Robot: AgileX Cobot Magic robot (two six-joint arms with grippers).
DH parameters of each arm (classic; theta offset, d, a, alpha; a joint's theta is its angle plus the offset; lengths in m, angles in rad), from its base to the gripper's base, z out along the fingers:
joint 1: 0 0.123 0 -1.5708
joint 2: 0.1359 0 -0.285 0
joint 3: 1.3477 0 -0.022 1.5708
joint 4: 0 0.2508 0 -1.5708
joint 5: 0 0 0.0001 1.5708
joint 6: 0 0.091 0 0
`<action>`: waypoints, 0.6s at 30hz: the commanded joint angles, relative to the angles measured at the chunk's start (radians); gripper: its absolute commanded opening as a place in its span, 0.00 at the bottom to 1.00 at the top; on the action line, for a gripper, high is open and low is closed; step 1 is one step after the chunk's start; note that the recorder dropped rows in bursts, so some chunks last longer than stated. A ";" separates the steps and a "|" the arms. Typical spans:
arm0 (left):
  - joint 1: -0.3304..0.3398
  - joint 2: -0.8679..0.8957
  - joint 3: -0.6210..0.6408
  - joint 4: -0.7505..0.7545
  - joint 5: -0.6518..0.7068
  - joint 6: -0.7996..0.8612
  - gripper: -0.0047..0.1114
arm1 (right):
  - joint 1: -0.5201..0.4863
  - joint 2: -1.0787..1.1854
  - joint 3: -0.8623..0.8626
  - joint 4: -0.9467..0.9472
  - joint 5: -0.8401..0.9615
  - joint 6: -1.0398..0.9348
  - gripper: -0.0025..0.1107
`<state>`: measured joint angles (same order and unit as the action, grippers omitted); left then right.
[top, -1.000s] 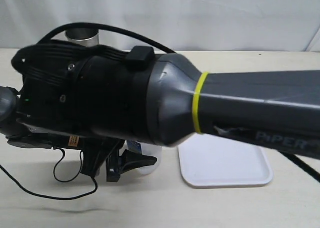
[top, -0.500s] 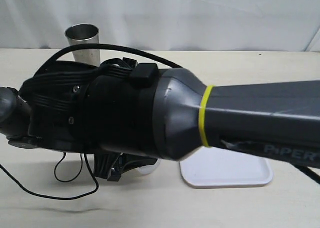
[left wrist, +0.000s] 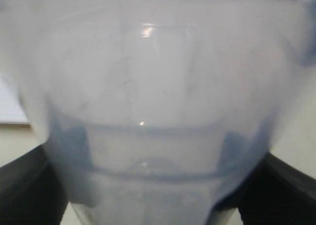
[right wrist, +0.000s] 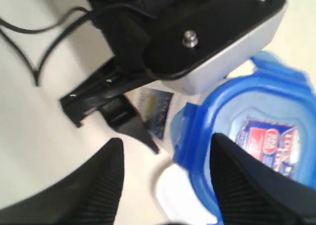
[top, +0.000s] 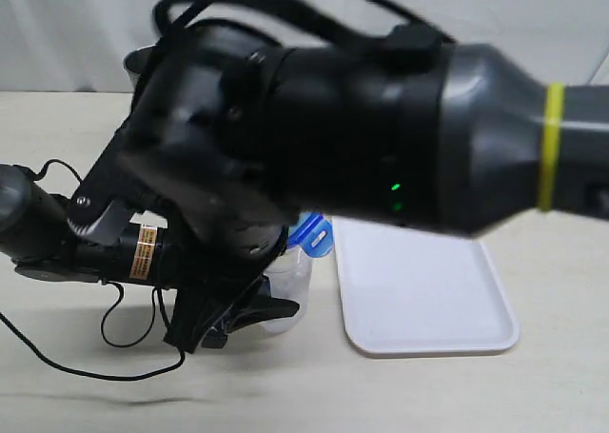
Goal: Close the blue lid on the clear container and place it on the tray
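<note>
Right wrist view: with left jaws gripping the clear container point(left wrist: 158, 86), right jaws wide, press the blue lid point(right wrist: 256, 136) down squarely.

Blue lid point(top: 314, 234) atop upright clear container point(top: 289, 285), one flap apparently raised, just beside white tray point(top: 428, 305)

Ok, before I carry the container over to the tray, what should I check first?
1. Hold of the left gripper on the clear container: ok, fingers press both sides.
2. Seat of the blue lid: ok, it sits on the container's mouth.
3. Lid flaps snapped down: cannot tell; one flap seems to stick out.
4. State of the right gripper: ok, jaws apart, gripping nothing.
5. Room on the tray: ok where visible; the right arm hides part of it.
</note>
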<state>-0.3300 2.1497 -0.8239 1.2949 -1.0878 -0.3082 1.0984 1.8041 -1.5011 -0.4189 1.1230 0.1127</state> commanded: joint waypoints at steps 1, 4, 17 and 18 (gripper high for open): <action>-0.003 -0.005 -0.004 0.005 -0.031 -0.003 0.04 | -0.091 -0.111 0.007 0.184 -0.086 -0.079 0.47; -0.003 -0.005 -0.004 0.005 -0.031 -0.006 0.04 | -0.167 -0.191 0.007 0.340 -0.134 -0.186 0.47; -0.003 -0.005 -0.004 0.005 -0.024 -0.007 0.04 | -0.276 -0.276 0.160 0.497 -0.105 -1.055 0.41; -0.003 -0.005 -0.004 0.005 -0.024 -0.007 0.04 | -0.267 -0.276 0.184 0.448 -0.137 -1.060 0.41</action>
<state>-0.3300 2.1497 -0.8239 1.3015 -1.0896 -0.3119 0.8060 1.5309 -1.3785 0.0998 1.0578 -0.8010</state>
